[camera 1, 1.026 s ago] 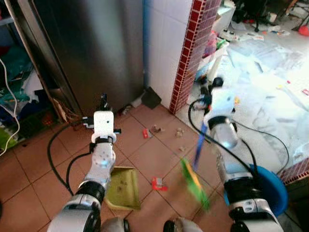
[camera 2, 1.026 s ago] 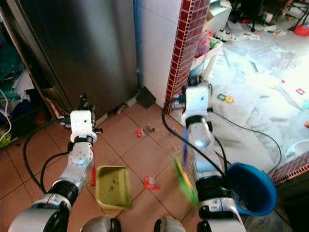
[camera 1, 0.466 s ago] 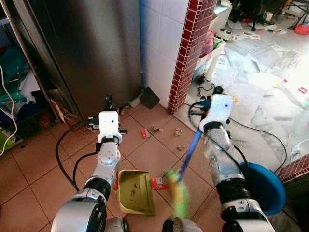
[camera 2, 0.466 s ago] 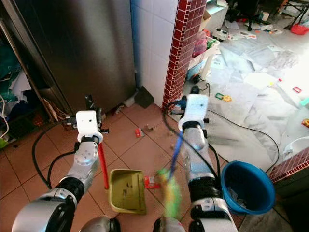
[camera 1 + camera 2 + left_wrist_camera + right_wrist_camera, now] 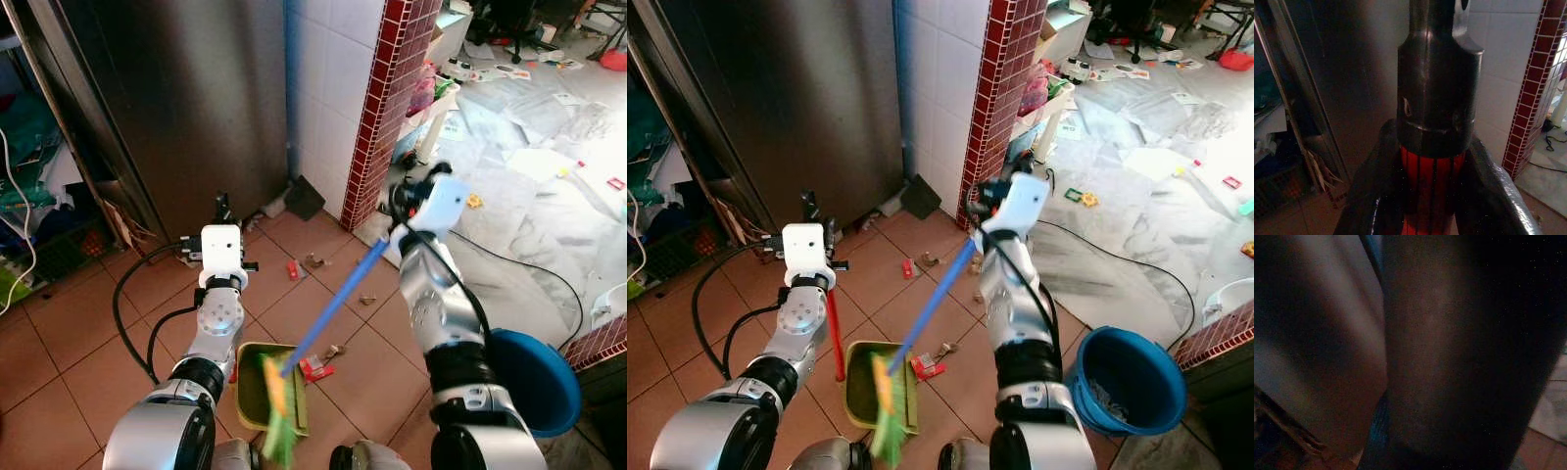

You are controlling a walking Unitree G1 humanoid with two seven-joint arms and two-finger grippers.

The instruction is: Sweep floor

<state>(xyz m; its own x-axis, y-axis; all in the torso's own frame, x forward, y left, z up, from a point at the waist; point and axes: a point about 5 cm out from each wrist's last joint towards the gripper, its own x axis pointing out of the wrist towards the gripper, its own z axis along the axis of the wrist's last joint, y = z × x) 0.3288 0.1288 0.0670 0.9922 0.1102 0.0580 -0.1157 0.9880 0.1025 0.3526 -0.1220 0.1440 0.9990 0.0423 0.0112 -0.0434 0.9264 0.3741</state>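
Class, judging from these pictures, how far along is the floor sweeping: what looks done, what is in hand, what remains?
Done: little that can be confirmed. In hand: the right pincer angles the blue-handled broom with green bristles over the olive-green plastic dustpan, steadied by the left pincer on its red handle. Left: the red scrap beside the pan, another red scrap and brown crumbs on the terracotta tiles.

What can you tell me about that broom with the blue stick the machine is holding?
The broom has a thin, straight blue handle and a head of green and yellow bristles, blurred. It slants down from the right gripper, which holds its top end near the red brick pillar, to the floor at the robot's feet. Its bristles lie over the mouth of the olive-green dustpan. A small red scrap lies on the tiles just beside the handle.
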